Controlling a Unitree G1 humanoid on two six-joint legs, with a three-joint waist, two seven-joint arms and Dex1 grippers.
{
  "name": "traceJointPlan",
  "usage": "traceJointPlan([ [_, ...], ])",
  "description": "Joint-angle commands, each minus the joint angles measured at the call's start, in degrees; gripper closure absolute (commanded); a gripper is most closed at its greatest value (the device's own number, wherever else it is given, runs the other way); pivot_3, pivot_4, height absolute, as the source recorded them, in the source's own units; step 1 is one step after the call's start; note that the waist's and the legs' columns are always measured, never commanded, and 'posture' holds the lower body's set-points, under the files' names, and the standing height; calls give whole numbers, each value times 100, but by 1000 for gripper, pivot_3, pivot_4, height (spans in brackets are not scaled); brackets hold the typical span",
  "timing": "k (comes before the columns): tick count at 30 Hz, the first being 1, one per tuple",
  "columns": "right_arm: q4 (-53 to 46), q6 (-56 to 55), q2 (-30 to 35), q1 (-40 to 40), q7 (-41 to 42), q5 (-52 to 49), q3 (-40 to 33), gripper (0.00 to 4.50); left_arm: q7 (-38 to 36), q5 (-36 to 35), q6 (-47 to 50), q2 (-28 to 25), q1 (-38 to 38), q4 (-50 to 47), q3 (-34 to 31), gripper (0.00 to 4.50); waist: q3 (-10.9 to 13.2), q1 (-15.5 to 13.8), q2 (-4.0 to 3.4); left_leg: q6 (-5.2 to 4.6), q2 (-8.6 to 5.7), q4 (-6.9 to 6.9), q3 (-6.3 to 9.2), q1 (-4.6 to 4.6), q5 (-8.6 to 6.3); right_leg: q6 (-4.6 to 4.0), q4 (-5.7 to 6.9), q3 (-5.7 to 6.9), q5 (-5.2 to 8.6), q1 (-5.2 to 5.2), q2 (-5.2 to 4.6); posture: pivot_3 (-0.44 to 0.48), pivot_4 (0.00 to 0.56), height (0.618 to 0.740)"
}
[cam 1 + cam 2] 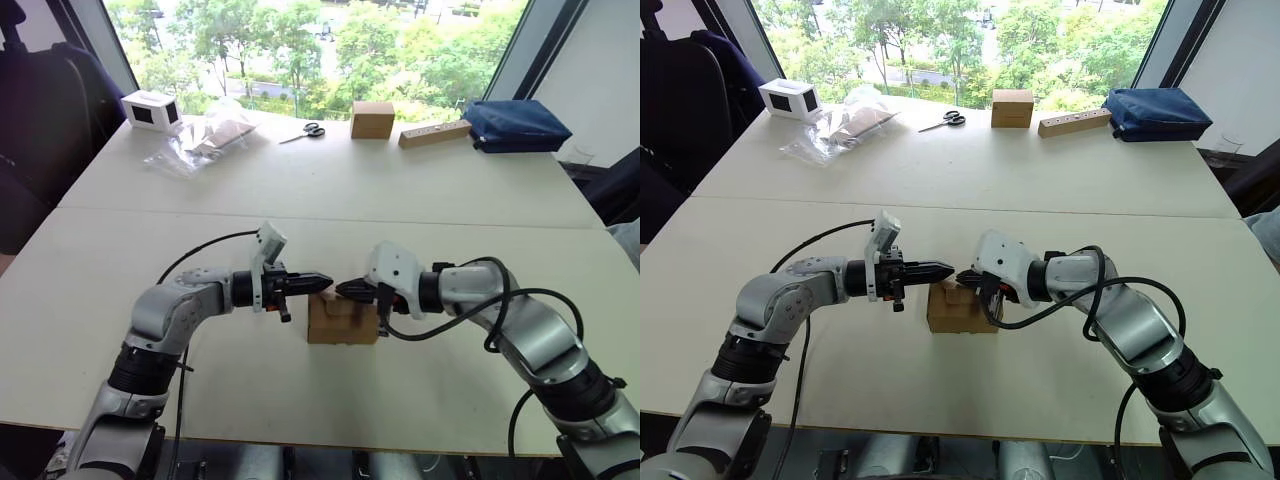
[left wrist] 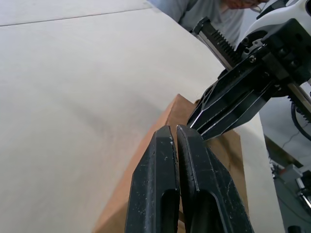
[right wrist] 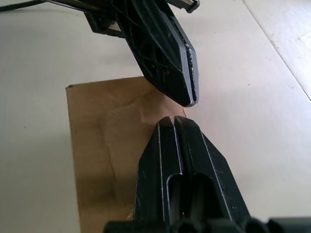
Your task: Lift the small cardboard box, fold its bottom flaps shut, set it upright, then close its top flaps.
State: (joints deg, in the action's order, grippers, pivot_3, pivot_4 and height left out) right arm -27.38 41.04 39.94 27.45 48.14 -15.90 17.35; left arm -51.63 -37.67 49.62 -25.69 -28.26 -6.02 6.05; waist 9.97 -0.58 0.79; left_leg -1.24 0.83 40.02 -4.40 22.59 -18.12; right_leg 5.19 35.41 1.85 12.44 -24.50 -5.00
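The small cardboard box [image 1: 335, 325] stands on the white table [image 1: 320, 200] near its front edge, plain brown. In the right wrist view its upper face [image 3: 102, 136] looks flat, with a faint seam near the fingertips; I cannot tell the top flaps apart. My left gripper [image 1: 325, 282] reaches in from the left, shut with nothing held. My right gripper [image 1: 345, 290] comes from the right, also shut and empty. The two tips almost meet just above the box's top. In the left wrist view, the left gripper [image 2: 175, 131] points at the right gripper [image 2: 233, 104] over the box [image 2: 227, 155].
Along the far edge stand a white box with dark windows [image 1: 150, 109], a crumpled plastic bag [image 1: 205, 140], scissors [image 1: 305, 131], a cube-like tan box [image 1: 372, 119], a wooden block [image 1: 434, 133] and a blue pouch [image 1: 515, 125]. A person [image 2: 218, 9] sits at the right side of the table.
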Motion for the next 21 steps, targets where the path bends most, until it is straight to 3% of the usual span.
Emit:
traceJointPlan([
  [1, -208, 70, 30, 162, -7, -63, -243, 4500, 49, 22, -4, -3, -54, -271, 40, 4358, 0, -1, 0, 0, 0, 0, 0, 0, 0, 0, 0, 0, 0, 0, 0, 0, 150, 740],
  [8, -553, 557, 196, 357, 297, -631, -645, 4500, 154, 15, 46, 34, -45, -277, 18, 4358, 0, -6, 0, 0, 0, 0, 0, 0, 0, 0, 0, 0, 0, 0, -1, 0, 150, 740],
  [12, -1120, 749, 491, -35, 474, -885, -541, 4500, 307, -53, 116, 128, 13, -280, -90, 4358, 0, -9, 1, -2, 0, -1, 4, 2, -1, 0, -6, 2, 0, 1, -3, 0, 150, 740],
  [21, -1394, 998, 508, -13, 342, -1039, -405, 4500, 274, -61, 106, 94, 55, -257, -98, 4358, 0, 0, 1, -2, 1, -1, 2, 1, -2, -3, -9, 1, 1, 1, -4, 0, 150, 740],
])
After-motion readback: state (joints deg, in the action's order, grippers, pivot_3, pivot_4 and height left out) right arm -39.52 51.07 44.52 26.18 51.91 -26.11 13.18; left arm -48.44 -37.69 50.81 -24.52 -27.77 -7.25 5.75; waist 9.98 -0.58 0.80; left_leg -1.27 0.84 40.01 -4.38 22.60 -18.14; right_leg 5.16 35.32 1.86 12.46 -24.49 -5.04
